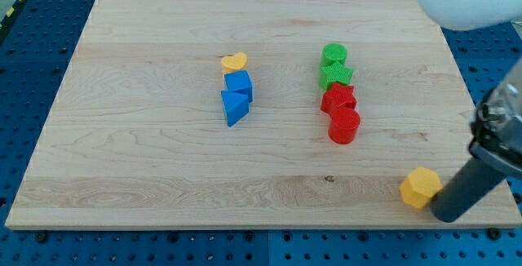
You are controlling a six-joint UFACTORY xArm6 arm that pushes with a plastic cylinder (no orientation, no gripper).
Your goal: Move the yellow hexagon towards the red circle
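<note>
The yellow hexagon (421,188) sits near the board's bottom right corner. The red circle (344,125) stands up and to the left of it, at the bottom of a column of blocks. My tip (446,214) is just right of and slightly below the yellow hexagon, close to it or touching it. The dark rod slants up to the view's right edge.
Above the red circle are a red star (338,98), a green star (335,75) and a green circle (333,54). At centre left stand a yellow heart (234,62), a blue cube (239,85) and a blue triangle (234,107). The board's bottom edge (245,227) is near the tip.
</note>
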